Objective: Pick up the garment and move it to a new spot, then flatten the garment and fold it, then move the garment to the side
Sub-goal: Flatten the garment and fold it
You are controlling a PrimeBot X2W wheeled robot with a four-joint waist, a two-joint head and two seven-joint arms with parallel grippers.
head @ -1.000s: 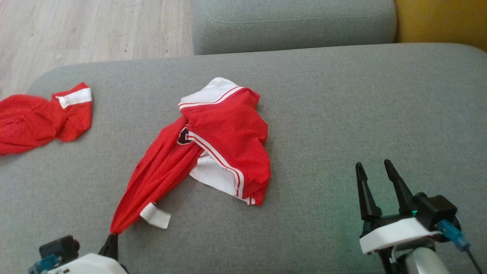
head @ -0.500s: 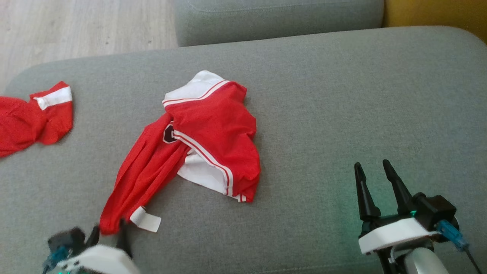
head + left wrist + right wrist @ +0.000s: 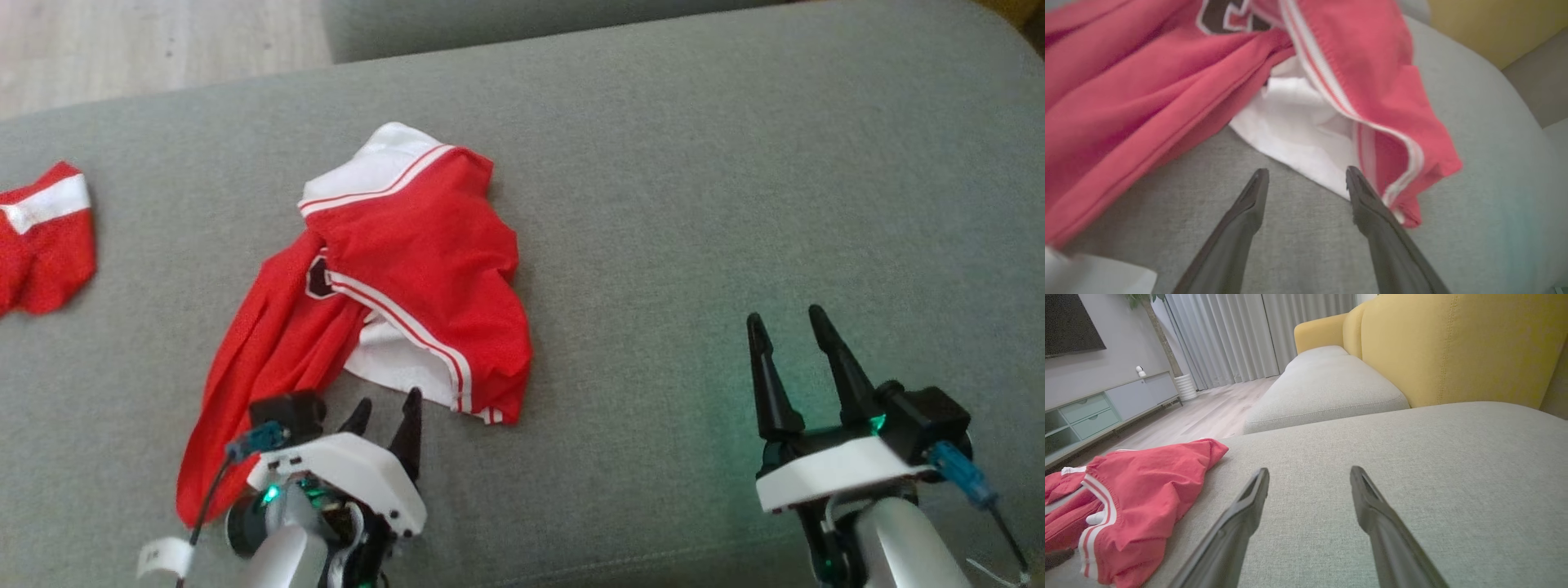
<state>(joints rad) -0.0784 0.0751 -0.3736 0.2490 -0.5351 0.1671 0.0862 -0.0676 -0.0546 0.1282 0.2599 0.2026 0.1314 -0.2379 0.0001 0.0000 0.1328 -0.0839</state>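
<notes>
Gaping, left claw (image 3: 389, 398) sits beside garment (image 3: 408, 261) hem (right claw (image 3: 784, 315) gapes over bare cushion (image 3: 694, 204)).

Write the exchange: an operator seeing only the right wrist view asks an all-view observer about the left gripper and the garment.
Operator: Is the left gripper gripping the garment?
Observer: No. It is open, with its tips at the garment's white edge.
Operator: Any marking on it that I can't see?
Observer: A dark emblem sits on the red fabric, near the middle.
</notes>
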